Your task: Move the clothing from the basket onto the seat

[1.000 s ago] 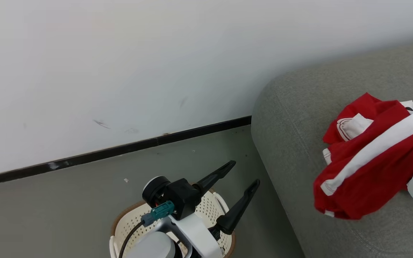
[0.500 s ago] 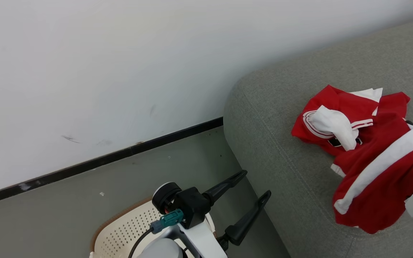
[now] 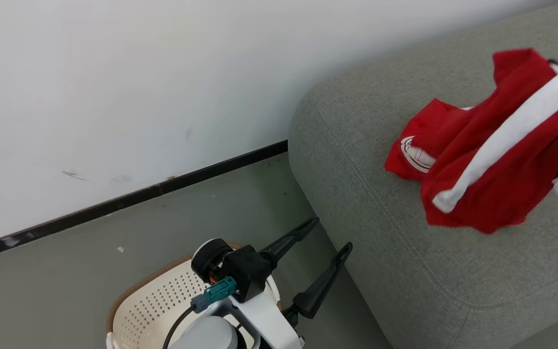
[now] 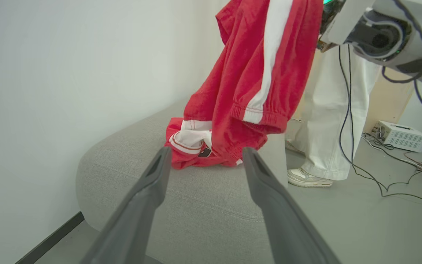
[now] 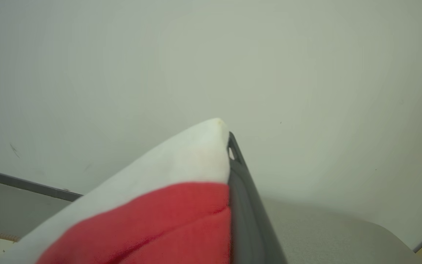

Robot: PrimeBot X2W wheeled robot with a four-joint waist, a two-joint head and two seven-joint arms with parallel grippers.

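Clothing (image 3: 502, 194): striped piece pinched shut in right gripper (image 5: 230, 145), hung above seat (image 3: 380, 145); collared piece laid on seat beneath. Judged light, limp (bunches readily); thick hem best gripped. Left gripper (image 3: 331, 234) spread wide, empty, beside seat.

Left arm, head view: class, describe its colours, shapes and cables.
The left gripper has two long, tapering black fingers on a black block. A teal connector with a black cable plugs in behind, and the forearm is white.
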